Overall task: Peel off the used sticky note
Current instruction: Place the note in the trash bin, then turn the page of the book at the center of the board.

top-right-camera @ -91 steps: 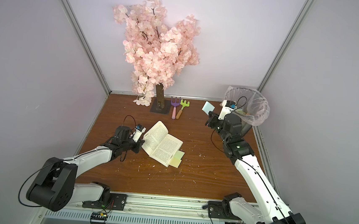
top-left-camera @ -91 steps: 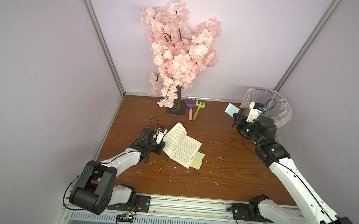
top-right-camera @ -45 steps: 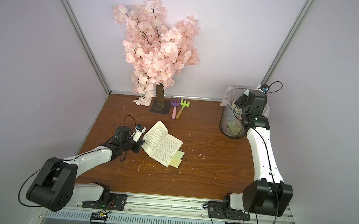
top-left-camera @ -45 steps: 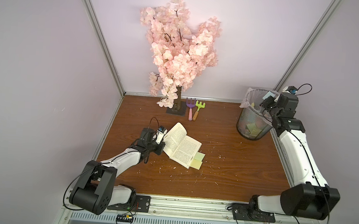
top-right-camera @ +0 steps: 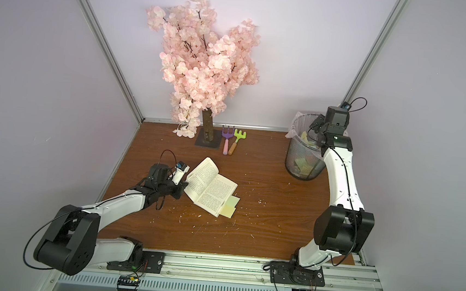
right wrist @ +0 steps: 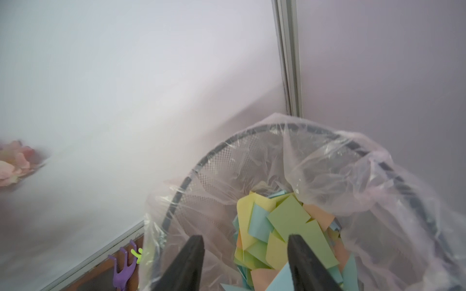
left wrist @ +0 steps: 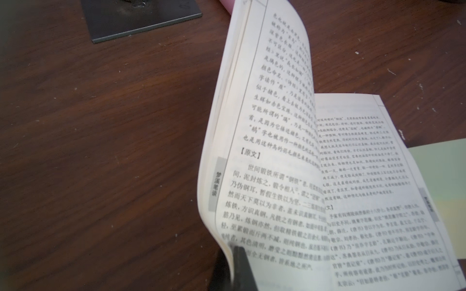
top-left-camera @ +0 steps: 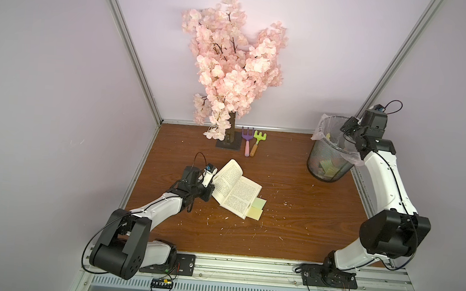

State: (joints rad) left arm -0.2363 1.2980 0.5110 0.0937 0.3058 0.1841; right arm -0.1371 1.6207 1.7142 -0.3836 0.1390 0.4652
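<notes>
Left jaws clamp book [top-left-camera: 236, 188] page; right jaws apart, apparently empty, over bin [top-left-camera: 318, 159].

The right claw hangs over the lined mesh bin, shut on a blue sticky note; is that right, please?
Not quite: the right claw does hang over the lined mesh bin, but it is open and holds nothing, as the right wrist view shows.

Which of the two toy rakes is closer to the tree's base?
The purple rake, right beside the tree's base plate; the green rake lies beyond it, farther away.
</notes>
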